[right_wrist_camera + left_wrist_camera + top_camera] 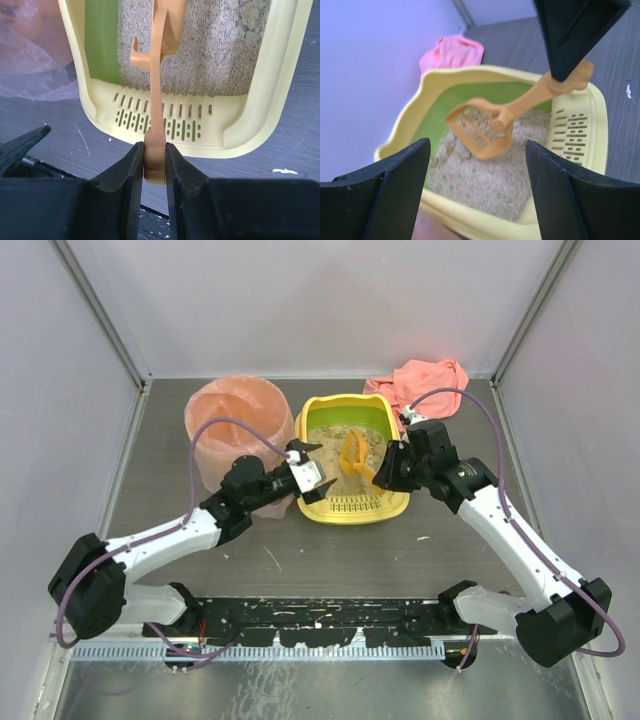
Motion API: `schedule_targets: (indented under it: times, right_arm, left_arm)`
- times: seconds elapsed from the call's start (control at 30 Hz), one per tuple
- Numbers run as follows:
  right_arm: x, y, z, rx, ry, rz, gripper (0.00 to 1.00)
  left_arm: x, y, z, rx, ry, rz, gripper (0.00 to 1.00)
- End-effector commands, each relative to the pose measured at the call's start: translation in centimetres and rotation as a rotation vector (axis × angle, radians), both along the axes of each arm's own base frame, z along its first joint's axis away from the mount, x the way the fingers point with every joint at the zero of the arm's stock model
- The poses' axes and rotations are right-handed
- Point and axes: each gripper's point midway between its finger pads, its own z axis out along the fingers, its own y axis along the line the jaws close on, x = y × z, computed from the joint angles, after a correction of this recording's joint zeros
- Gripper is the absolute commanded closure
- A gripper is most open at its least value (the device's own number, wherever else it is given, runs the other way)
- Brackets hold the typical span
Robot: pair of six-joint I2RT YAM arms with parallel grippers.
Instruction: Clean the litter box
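Note:
The yellow litter box (352,508) stands mid-table, green inside, with beige litter (335,440) and a slotted rim at its near end. My right gripper (384,476) is shut on the handle end of an orange slotted scoop (354,456), whose head hangs over the litter. In the right wrist view the handle (155,160) is pinched between the jaws, above the slotted rim (165,120). My left gripper (308,468) is open and empty at the box's left side. In the left wrist view the scoop head (481,131) is empty above the box (470,220).
A round bin lined with a pink bag (238,425) stands left of the litter box, behind my left arm. A crumpled pink cloth (430,380) lies at the back right. White specks dot the dark table near the front.

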Motion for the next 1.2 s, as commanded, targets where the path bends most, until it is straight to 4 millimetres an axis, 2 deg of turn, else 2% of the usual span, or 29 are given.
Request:
schedule_targets:
  times: [0.0,0.07,0.23,0.47,0.73,1.0,1.17]
  right_arm:
    - [-0.3,0.3,2.1,0.004,-0.040,0.065,0.98]
    - [-0.4,0.2,2.2,0.003,-0.041,0.064,0.98]
    - [-1.1,-0.1,3.2,0.007,-0.053,0.072,0.98]
    - [-2.0,-0.1,4.1,0.015,-0.054,0.098,0.98]
    - [-2.7,-0.1,4.6,0.022,-0.056,0.116,0.98]
    - [-3.0,-0.3,5.2,0.020,-0.063,0.119,0.99]
    - [-3.1,-0.4,5.3,0.018,-0.066,0.119,0.99]
  left_arm:
    - [-1.7,-3.5,2.9,0.009,-0.362,-0.212,0.25]
    - [-1.7,-4.6,2.4,0.047,-0.397,-0.239,0.29]
    - [-2.1,-6.5,-0.2,0.150,-0.414,-0.308,0.39]
    - [-1.3,-7.8,-1.3,0.216,-0.472,-0.307,0.48]
    - [0.6,-8.3,-2.4,0.307,-0.517,-0.271,0.55]
    - [1.3,-8.5,-3.5,0.360,-0.522,-0.264,0.56]
    - [1.7,-8.4,-3.9,0.378,-0.518,-0.251,0.65]
